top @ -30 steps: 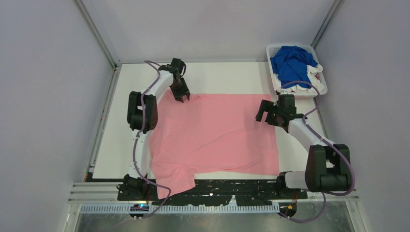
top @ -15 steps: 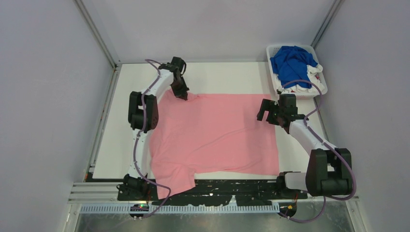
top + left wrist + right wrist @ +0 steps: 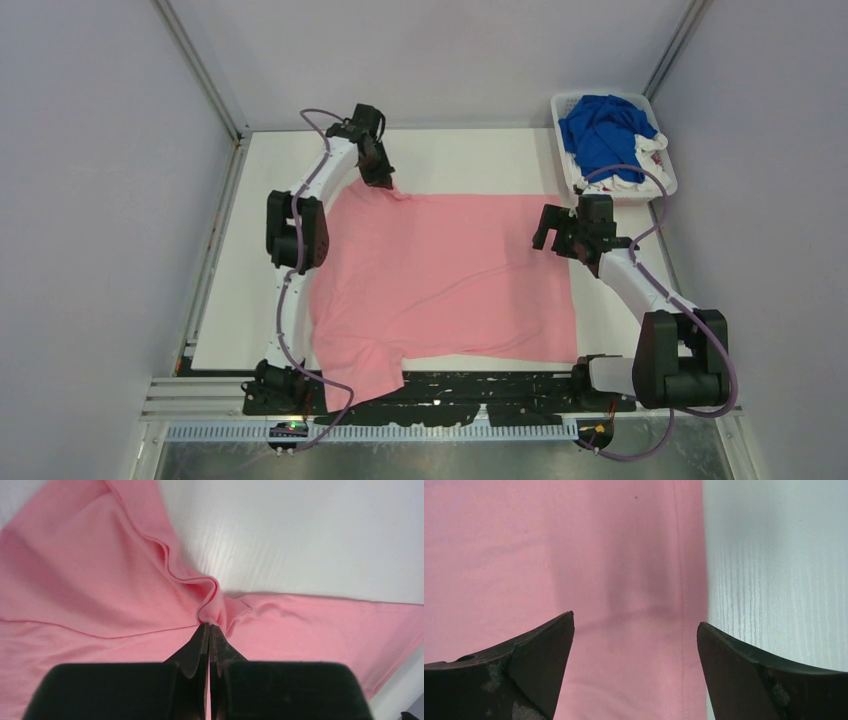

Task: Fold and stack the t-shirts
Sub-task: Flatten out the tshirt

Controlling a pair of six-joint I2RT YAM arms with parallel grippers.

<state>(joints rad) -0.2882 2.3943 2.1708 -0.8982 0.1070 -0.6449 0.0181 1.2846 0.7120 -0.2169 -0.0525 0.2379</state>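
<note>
**Top view.** Your pink t-shirt [image 3: 440,280] lies spread across the middle of the table [image 3: 470,160]. 1 sleeve at the lower left drapes over the table's near edge onto the black rail [image 3: 480,385]. Bare table runs as a wide band along the top of the frame, and as narrower strips left and right of the cloth.

The left gripper [image 3: 383,182] sits at the shirt's upper left corner. Its fingers are pressed together on the cloth, which is drawn into a small point there. The right gripper [image 3: 558,243] sits over the shirt's right edge, its fingers spread and holding nothing.

In the upper right corner, just beyond that gripper, stands the basket [image 3: 662,150]. It holds the blue t-shirt [image 3: 600,130] heaped over the white t-shirts [image 3: 628,183]. The right arm's cable [image 3: 640,172] loops across the basket's near end. Grey walls [image 3: 100,200] close you in on both sides.

**Left wrist view.** The 2 fingertips [image 3: 202,635] meet at the lower centre, pinching a bunched fold of the pink t-shirt [image 3: 90,580]. Creases run from the pinch toward the upper left. The cloth's edges fall away to both sides. Bare table [image 3: 300,535] fills the upper right, with nothing on it.

**Right wrist view.** The 2 fingers [image 3: 544,655] stand far apart at the lower corners, with nothing between them. The pink t-shirt [image 3: 549,555] covers the left and centre. Its stitched hem runs straight from top to bottom, right of centre. Right of the hem is bare table [image 3: 774,555]. The left finger is over cloth and the right finger is over the table.
</note>
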